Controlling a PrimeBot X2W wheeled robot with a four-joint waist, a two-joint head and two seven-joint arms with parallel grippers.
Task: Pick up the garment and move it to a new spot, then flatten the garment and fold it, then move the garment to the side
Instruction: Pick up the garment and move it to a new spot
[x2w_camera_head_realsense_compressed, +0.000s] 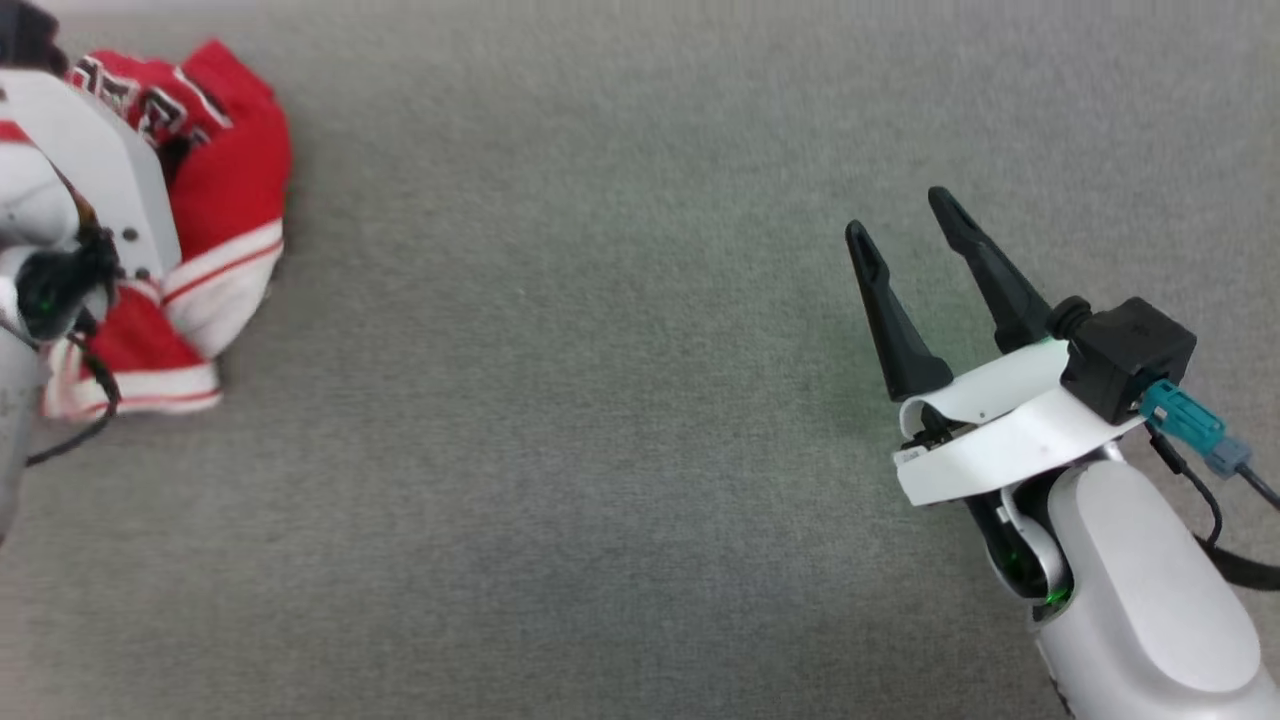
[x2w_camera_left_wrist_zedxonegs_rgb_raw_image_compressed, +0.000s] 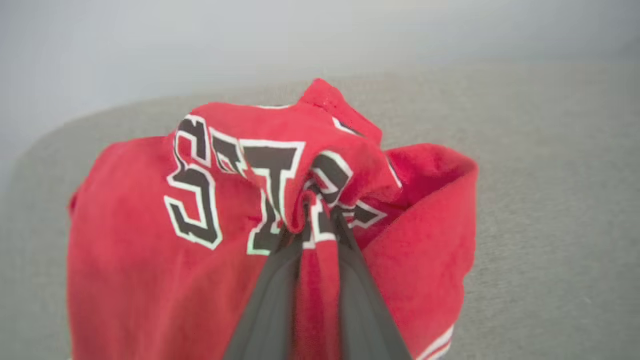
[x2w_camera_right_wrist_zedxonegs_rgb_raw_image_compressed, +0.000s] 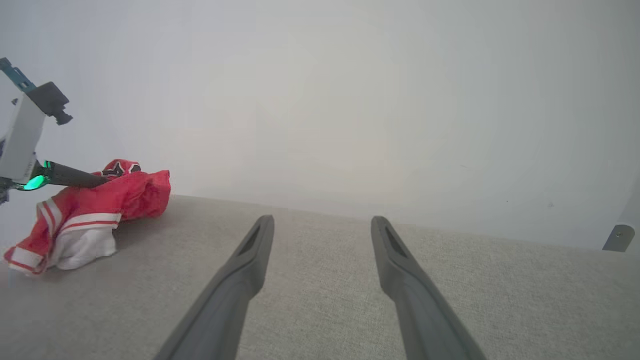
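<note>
The garment (x2w_camera_head_realsense_compressed: 225, 190) is a crumpled red shirt with white sleeves, striped trim and black block letters, bunched at the far left of the grey surface. My left gripper (x2w_camera_left_wrist_zedxonegs_rgb_raw_image_compressed: 317, 212) is shut on the garment (x2w_camera_left_wrist_zedxonegs_rgb_raw_image_compressed: 150, 260), pinching a fold of red cloth by the letters between its dark fingers (x2w_camera_left_wrist_zedxonegs_rgb_raw_image_compressed: 270, 305). From the right wrist view the garment (x2w_camera_right_wrist_zedxonegs_rgb_raw_image_compressed: 100, 210) shows as a heap at left, with the left gripper's finger (x2w_camera_right_wrist_zedxonegs_rgb_raw_image_compressed: 70, 176) reaching into its top. Far off at the lower right, my right gripper (x2w_camera_head_realsense_compressed: 905, 225) is open over bare fabric, its fingers (x2w_camera_right_wrist_zedxonegs_rgb_raw_image_compressed: 250, 255) spread and holding nothing.
A grey woven surface (x2w_camera_head_realsense_compressed: 600, 400) stretches between the two arms. A pale wall (x2w_camera_right_wrist_zedxonegs_rgb_raw_image_compressed: 350, 100) rises behind its far edge. A cable (x2w_camera_head_realsense_compressed: 1215, 500) hangs off the right wrist, and a small metal bracket (x2w_camera_right_wrist_zedxonegs_rgb_raw_image_compressed: 617, 237) sits at the right.
</note>
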